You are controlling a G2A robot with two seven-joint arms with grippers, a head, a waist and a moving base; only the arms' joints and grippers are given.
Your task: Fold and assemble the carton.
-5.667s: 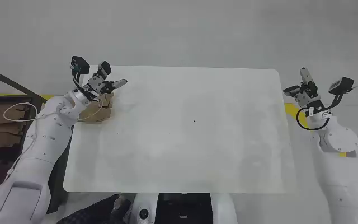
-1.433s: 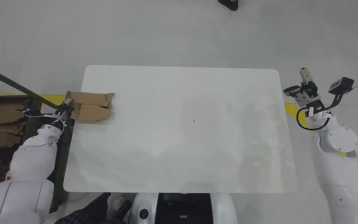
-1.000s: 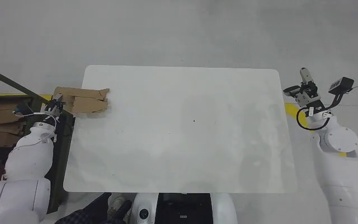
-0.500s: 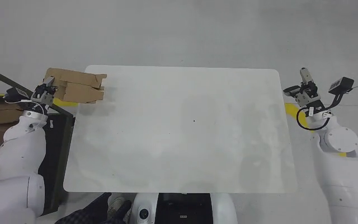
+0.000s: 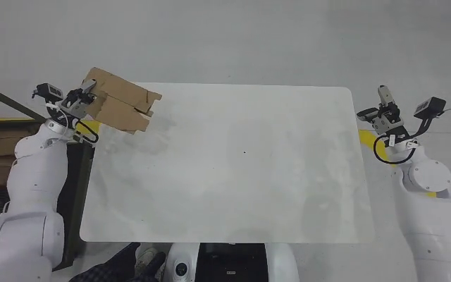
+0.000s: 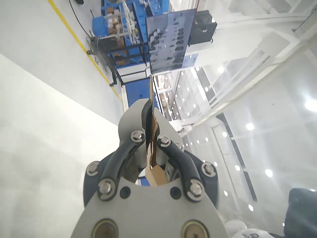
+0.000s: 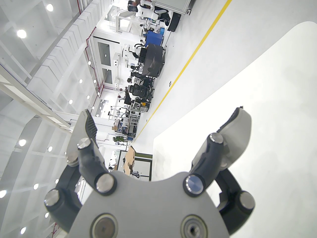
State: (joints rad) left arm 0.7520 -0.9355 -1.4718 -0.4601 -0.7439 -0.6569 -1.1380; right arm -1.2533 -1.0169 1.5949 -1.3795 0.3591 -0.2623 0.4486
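Left gripper clamped tight on the flattened carton's edge, carton slanting over the table's far left corner. Right gripper hung wide open, empty, beside the table's right edge.

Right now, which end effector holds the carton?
The left end effector, shut on the edge of the carton; the right end effector is open and empty.

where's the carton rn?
Top view: the flat carton is over the far left corner of the table, partly overhanging the edge, gripped by the left claw; the left wrist view shows its edge pinched in that claw.
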